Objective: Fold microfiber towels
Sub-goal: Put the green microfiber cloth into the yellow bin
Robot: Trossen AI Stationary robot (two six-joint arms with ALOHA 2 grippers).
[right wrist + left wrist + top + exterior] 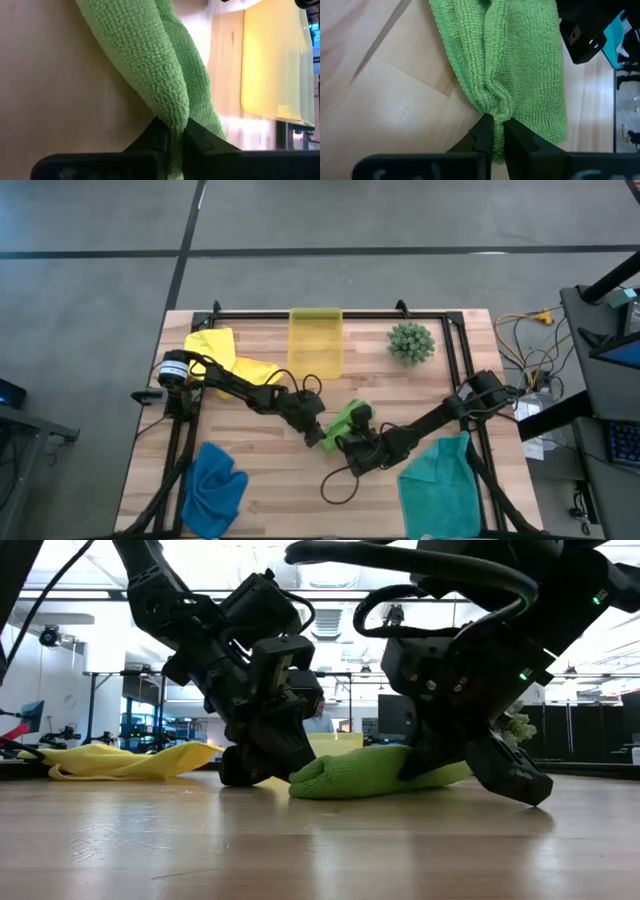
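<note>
A lime green towel (347, 418) lies bunched in the middle of the table. My left gripper (496, 125) is shut on its left end and my right gripper (174, 131) is shut on it from the near right. In the low view the green towel (370, 772) rests along the tabletop between the two grippers. A yellow towel (225, 355) lies crumpled at the far left, a blue towel (215, 485) at the near left, and a teal towel (437, 478) at the near right. My left gripper pinches a puckered ridge of the green towel's edge (496, 106) between its two fingers, coming slanting down from the table's left. Several layers are gathered at the fingertips. The remaining cloth lies on the table beyond the fingers. My right gripper pinches a rolled fold of the green towel (175, 116) between its two fingers, slanting down from the table's near right. The fold runs away from the fingertips as a thick ridge. The cloth beyond the fingers lies on the table.
A translucent yellow bin (316, 342) stands at the far middle, just beyond the green towel. A small spiky green plant (411, 342) sits at the far right. A black frame (330, 313) runs along the table's far edge and sides.
</note>
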